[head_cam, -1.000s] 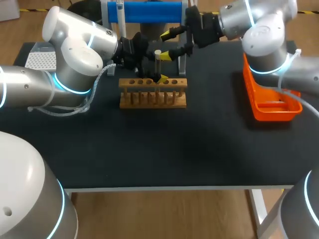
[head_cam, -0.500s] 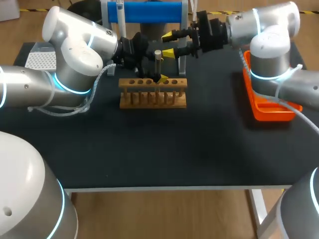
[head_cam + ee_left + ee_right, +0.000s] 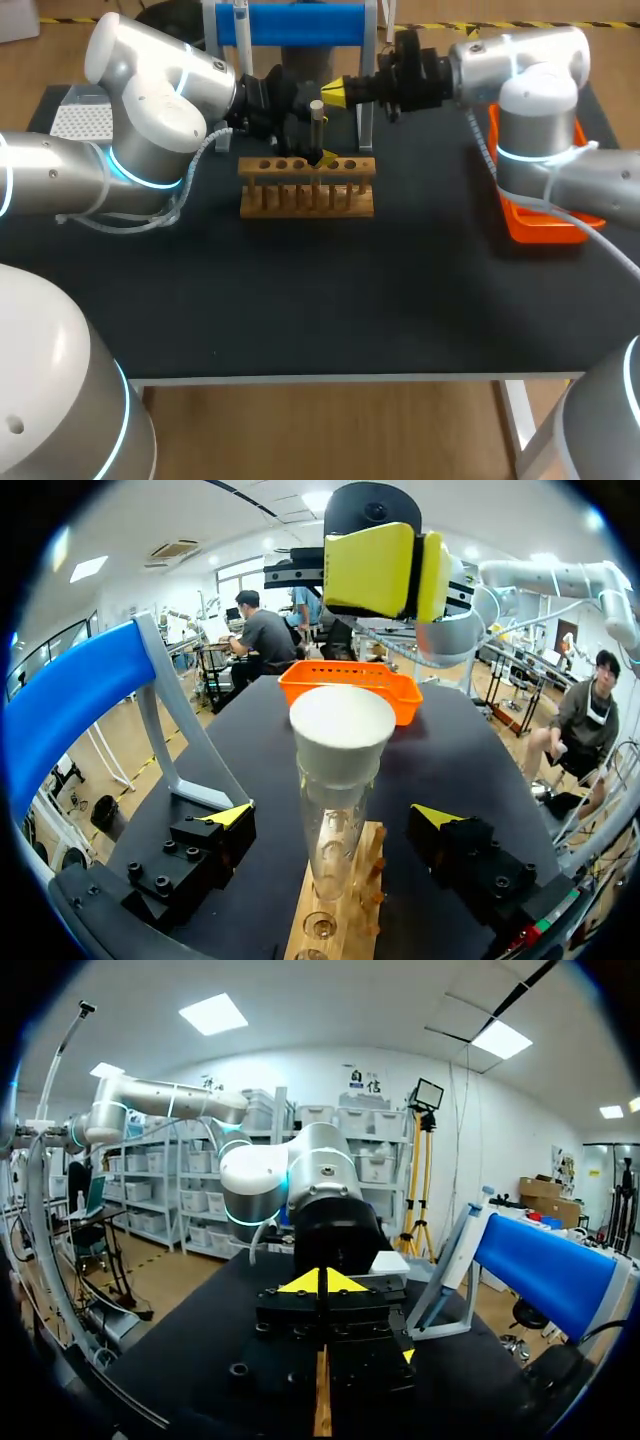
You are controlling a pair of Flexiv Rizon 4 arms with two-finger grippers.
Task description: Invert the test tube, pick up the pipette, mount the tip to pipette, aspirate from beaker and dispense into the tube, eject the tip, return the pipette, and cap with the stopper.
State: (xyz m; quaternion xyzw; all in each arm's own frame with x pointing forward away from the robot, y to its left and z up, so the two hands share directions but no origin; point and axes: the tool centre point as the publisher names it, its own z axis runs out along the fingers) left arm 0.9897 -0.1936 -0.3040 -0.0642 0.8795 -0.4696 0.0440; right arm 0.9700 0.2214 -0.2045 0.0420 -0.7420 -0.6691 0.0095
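Observation:
A clear test tube (image 3: 330, 830) with a white stopper (image 3: 342, 742) in its mouth stands upright in the wooden rack (image 3: 306, 188). In the head view the stopper (image 3: 316, 106) shows above the rack's back row. My left gripper (image 3: 330, 820) is open, with one finger on each side of the tube and neither touching it. It comes in from behind the rack (image 3: 345, 910), and one yellow tip (image 3: 323, 157) shows there. My right gripper (image 3: 335, 93) is shut with nothing in it. Its joined yellow tips (image 3: 385, 570) hang just above the stopper. In its own view the right gripper (image 3: 322, 1280) faces my left arm.
A blue pipette stand (image 3: 290, 22) stands behind the rack, with the white pipette (image 3: 240, 22) hanging at its left end. An orange tray (image 3: 545, 205) lies at the right side of the table. A white tip box (image 3: 80, 120) sits at the far left.
My right gripper has shut and moved only slightly, staying near the stopper. My left arm and the tube have not moved.

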